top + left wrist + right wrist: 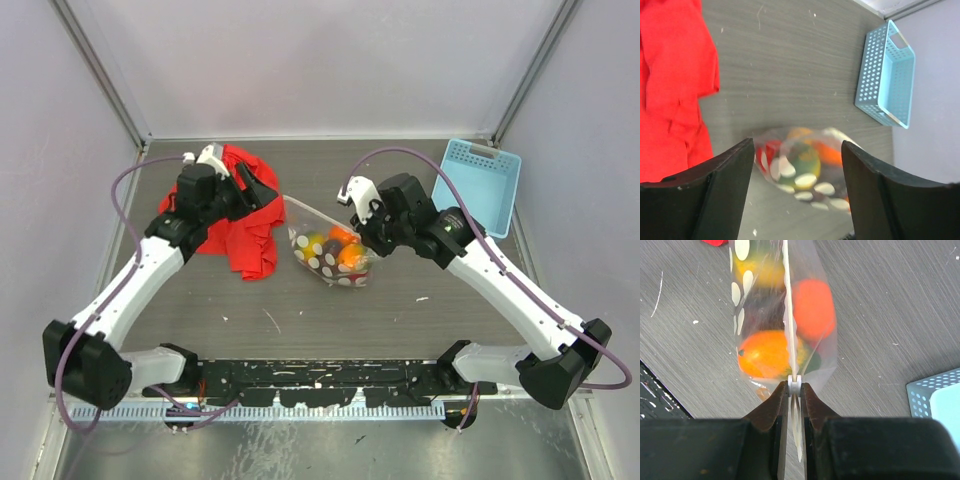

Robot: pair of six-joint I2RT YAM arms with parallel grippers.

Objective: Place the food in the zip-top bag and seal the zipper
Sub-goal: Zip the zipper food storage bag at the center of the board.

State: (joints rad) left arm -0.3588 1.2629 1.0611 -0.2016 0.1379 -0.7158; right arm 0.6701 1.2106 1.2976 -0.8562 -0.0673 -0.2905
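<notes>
The clear dotted zip-top bag (322, 238) is held up over mid-table by my right gripper with the food (343, 254) inside it. In the right wrist view an orange fruit (765, 354), a red one (812, 307) and a yellow one show through the plastic. My right gripper (366, 236) (795, 388) is shut on the small white slider of the zipper (787, 315), at the bag's near end in that view. My left gripper (258, 188) (797, 146) is open and empty, raised over the red cloth's right edge, apart from the bag (807, 172).
A red cloth (235, 225) (670, 85) lies crumpled left of the bag. A light blue basket (482, 188) (887, 75) stands at the back right; its corner shows in the right wrist view (940, 400). The table's walls rise behind and beside.
</notes>
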